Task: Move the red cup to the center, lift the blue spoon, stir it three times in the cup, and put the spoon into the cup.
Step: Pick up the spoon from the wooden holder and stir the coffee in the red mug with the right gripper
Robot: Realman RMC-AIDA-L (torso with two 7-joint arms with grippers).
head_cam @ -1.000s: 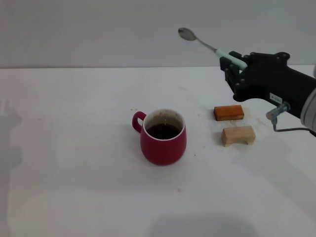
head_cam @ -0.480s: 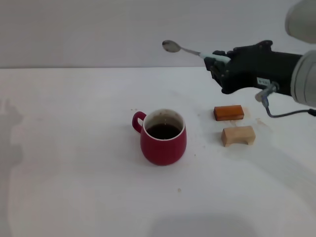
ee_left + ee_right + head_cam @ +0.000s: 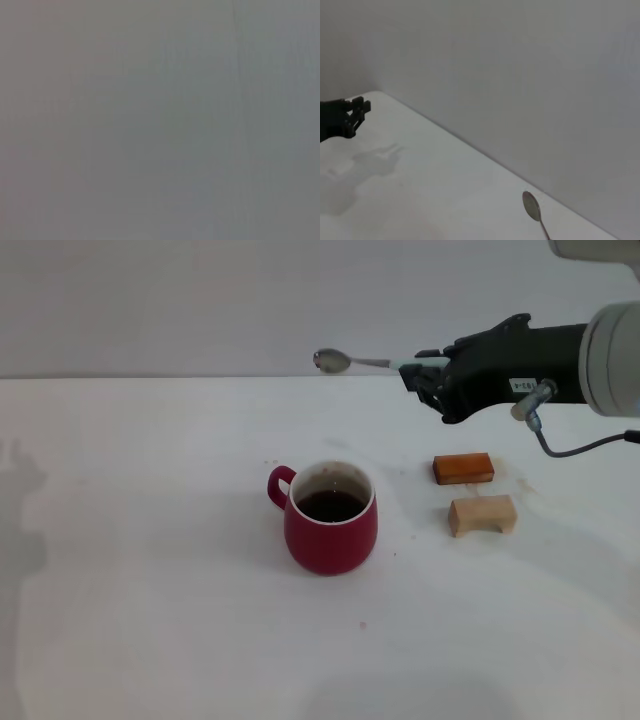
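Right gripper holds the blue spoon in the air, in the upper middle of the head view.

The spoon lies almost horizontal: its long axis runs left to right in the frame, the grey bowl points to the left and the pale handle end is clamped between the black fingers at the right. The bowl is above and a little behind the red cup, well apart from it. The cup stands upright on the white table near the frame centre, with dark liquid inside and its handle toward the left. To the right of the cup lie an orange block and, below it in the frame, a tan wooden block. In the right wrist view the spoon bowl shows at the lower edge, and the left gripper is at the left edge; whether it is open I cannot tell.
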